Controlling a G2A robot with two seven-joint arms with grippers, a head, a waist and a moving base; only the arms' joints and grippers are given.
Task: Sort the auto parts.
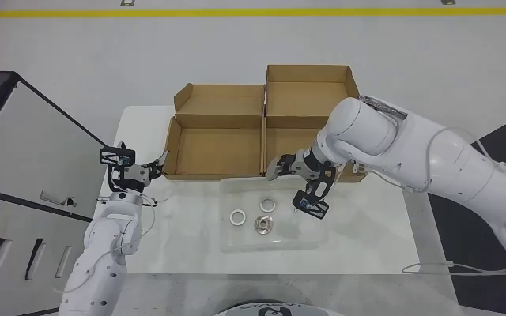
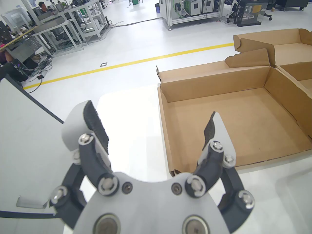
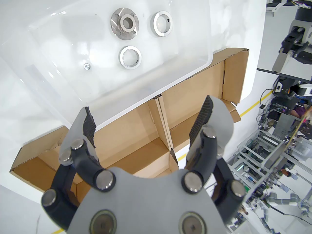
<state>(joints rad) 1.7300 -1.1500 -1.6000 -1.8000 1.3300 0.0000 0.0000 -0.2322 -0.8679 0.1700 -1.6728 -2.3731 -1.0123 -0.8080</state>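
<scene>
- Top view: a white table [image 1: 190, 229] carries two open cardboard boxes side by side at its far edge, the left box [image 1: 215, 150] and the right box [image 1: 304, 95], touching along one wall.
- Just in front of the boxes lies a clear tray [image 1: 310, 241]. In it are three metal parts: a flanged hub [image 1: 262, 225], a drilled ring [image 1: 237, 216] beside the hub, and a plain ring [image 1: 268, 205] nearer the boxes. None of them touch.
- The right claw [image 1: 292, 187] hangs over the far side of the tray, close to the right box. Its fingers are spread wide and it has hold of nothing.
- The left claw [image 1: 134, 156] sits over the table's left edge, beside the left box and well apart from the tray.
- Left wrist view: the left claw [image 2: 151, 119] is wide open and empty, its ribbed pads [image 2: 93, 125] far apart. Beyond it, the left box shows a bare cardboard floor, with the right box behind.
- Right wrist view: the right claw [image 3: 146, 115] gapes wide with nothing between its pads [image 3: 201, 120]. It is held above the seam where the two boxes meet, at the tray's rim.
- Inside the tray, the flanged hub stands with its collar up and the drilled ring just beside it. The plain ring lies closer to the boxes. A small screw [image 3: 86, 66] rests apart from the rings, on the tray floor.
</scene>
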